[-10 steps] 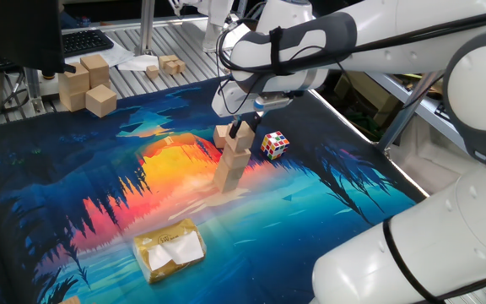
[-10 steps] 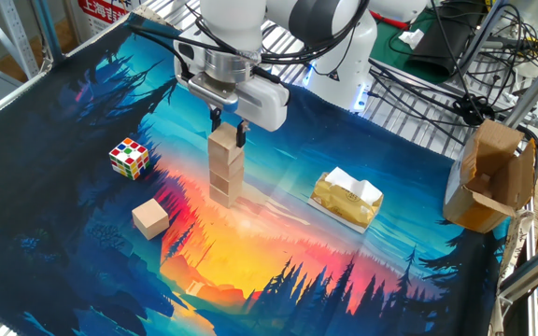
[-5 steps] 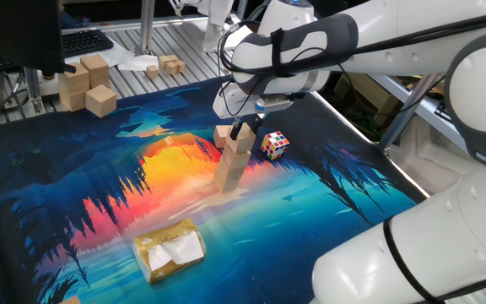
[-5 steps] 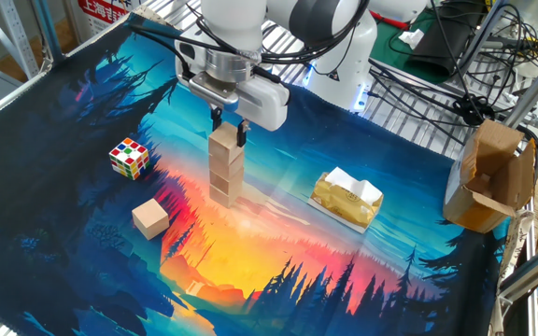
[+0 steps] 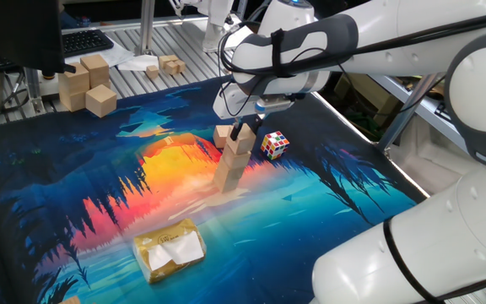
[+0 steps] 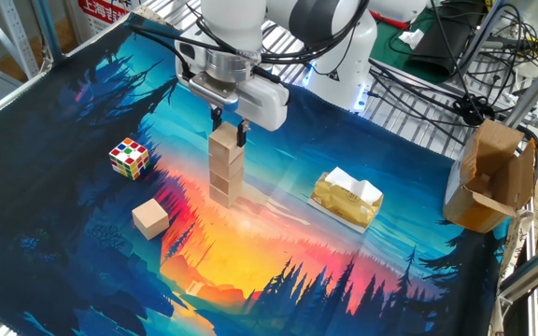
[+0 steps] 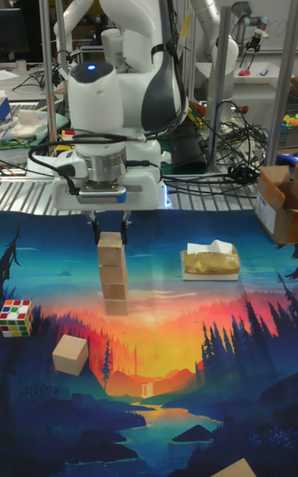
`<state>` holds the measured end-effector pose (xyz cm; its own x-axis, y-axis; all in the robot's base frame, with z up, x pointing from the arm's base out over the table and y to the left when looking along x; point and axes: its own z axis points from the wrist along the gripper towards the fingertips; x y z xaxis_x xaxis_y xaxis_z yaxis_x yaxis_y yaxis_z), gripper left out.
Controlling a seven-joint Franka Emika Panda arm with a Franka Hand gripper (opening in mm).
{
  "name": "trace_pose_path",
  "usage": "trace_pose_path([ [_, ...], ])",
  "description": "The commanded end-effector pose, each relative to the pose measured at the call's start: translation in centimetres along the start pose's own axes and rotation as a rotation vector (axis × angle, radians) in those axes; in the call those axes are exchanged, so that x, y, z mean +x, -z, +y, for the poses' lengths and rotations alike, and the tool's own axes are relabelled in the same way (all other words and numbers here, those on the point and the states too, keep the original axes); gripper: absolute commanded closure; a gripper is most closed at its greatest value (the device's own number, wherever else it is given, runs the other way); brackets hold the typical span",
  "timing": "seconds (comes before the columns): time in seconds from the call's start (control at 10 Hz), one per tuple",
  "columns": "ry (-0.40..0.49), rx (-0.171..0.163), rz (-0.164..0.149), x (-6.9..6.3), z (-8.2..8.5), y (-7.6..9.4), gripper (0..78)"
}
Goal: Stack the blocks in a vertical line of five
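Spread over the desk (image 6: pixel 26 103) is a mat (image 6: pixel 278 271) printed with a sunset and dark pine trees, and near its middle stands my stack of blocks (image 7: pixel 112 274). I count four cubes in it, one upon another, almost in a straight line. My pincer (image 7: pixel 108 231) is right at the top block (image 6: pixel 223 141), with one finger (image 6: pixel 242 133) on each side of it. The fingers stand very close to its faces, but I cannot tell if they press it or are already loose.

The fifth block (image 6: pixel 150 218) lies alone on the mat, near the stack but apart from it. A multicoloured puzzle cube (image 6: pixel 129 158) rests a little beyond this block. On the other side of the stack lies a yellow tissue packet (image 6: pixel 346 200), well apart. Some larger pale wooden blocks (image 5: pixel 87 83) sit on the metal surface at the far edge of the mat.
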<state>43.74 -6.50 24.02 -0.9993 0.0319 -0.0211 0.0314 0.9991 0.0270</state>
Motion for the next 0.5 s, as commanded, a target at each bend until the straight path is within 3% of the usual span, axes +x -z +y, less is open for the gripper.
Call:
trace_pose_path([
  [0.1, 0.001, -0.001, -0.003, 0.00, -0.05, 0.02, 76.3],
  [0.5, 0.000, -0.002, -0.003, 0.05, -0.16, -0.13, 76.3],
])
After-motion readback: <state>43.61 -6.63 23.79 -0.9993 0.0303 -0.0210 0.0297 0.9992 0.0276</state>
